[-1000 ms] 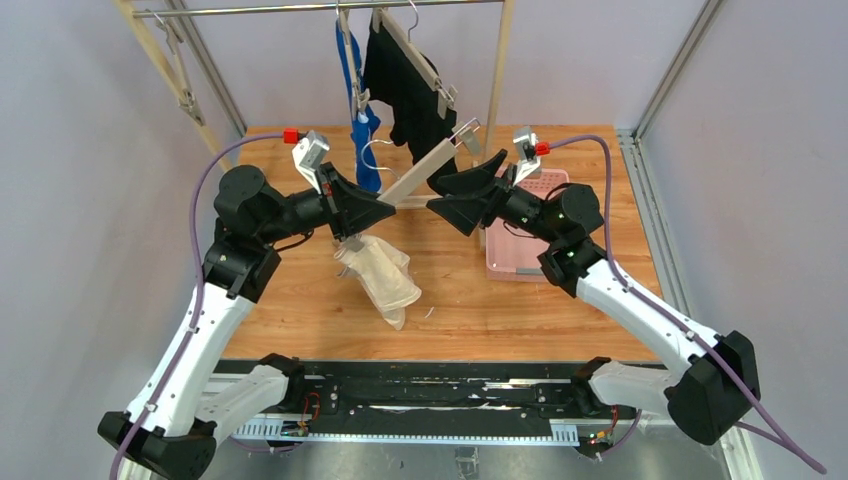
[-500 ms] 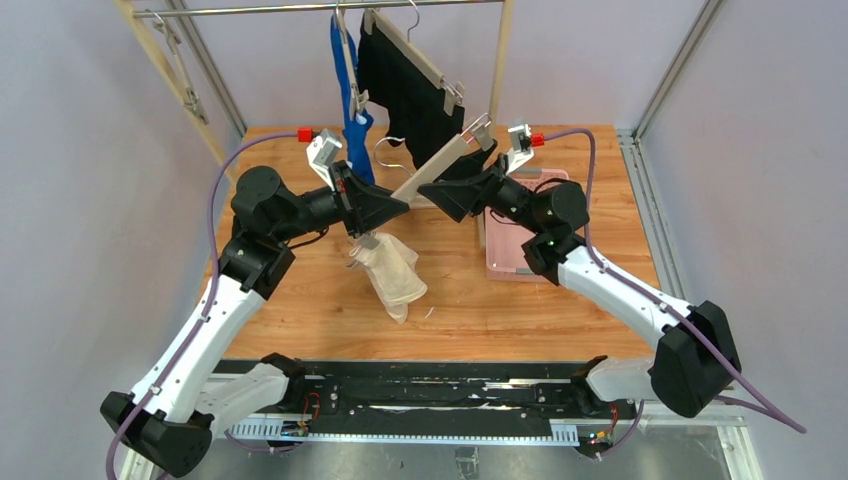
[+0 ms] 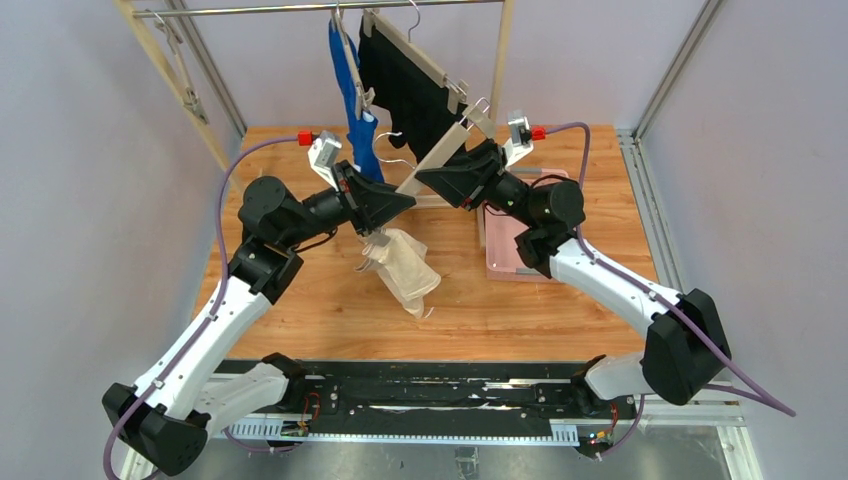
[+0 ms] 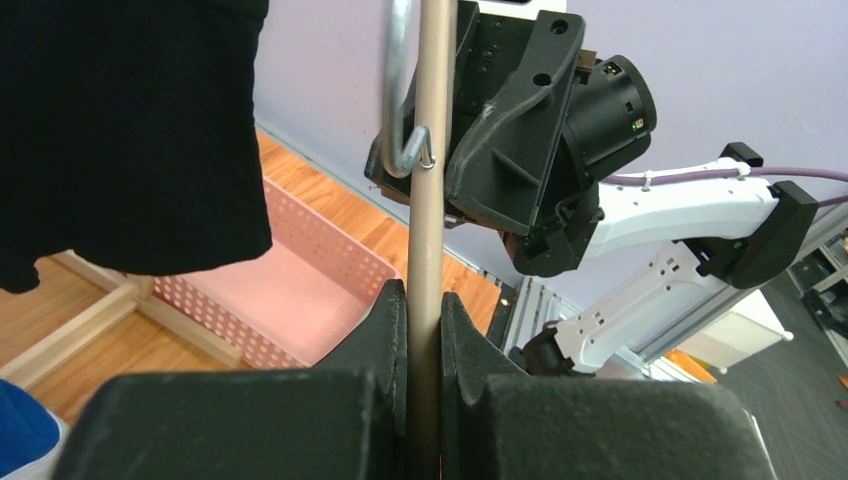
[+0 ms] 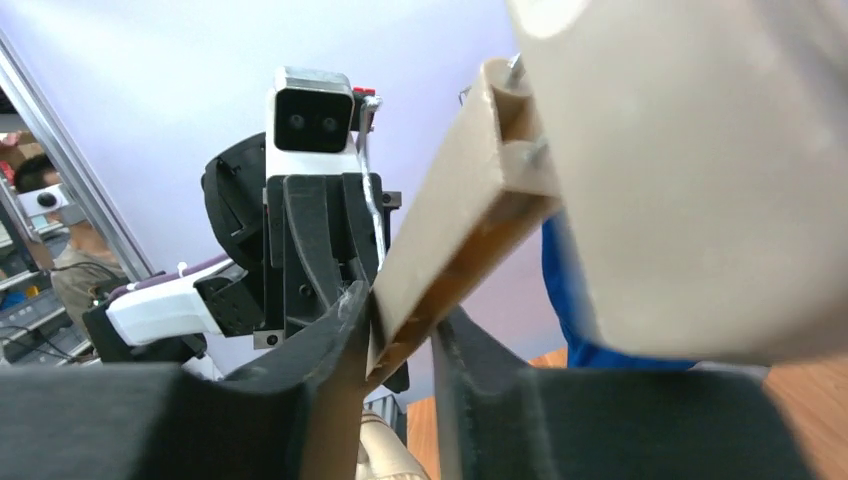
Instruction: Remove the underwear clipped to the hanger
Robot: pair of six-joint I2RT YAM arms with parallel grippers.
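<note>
The left gripper (image 4: 424, 305), blunt black fingers pressed together, pinches the lower end of a flat, pale wooden hanger bar (image 3: 430, 158). In its wrist view the bar runs straight up out of the grip, with a bent steel wire hook (image 4: 400, 100) beside it. Just under this gripper the cream underwear (image 3: 408, 275) hangs from the low end of the bar as a soft, crumpled, loosely folded pouch above the wooden table (image 3: 300, 290) (whether its lowest corner touches the boards cannot be told).

The right gripper (image 5: 400, 345) also clamps the same bar, a little higher up, its two matte black fingers squeezing the bar's edges. The bar tilts up and away to the right. Behind the right arm lies a pink perforated plastic basket (image 3: 510, 250).

Farther back, the blue underwear (image 3: 352, 85) and the black underwear (image 3: 400, 85) hang limp from their own hangers on a thin metal rail (image 3: 300, 9).
</note>
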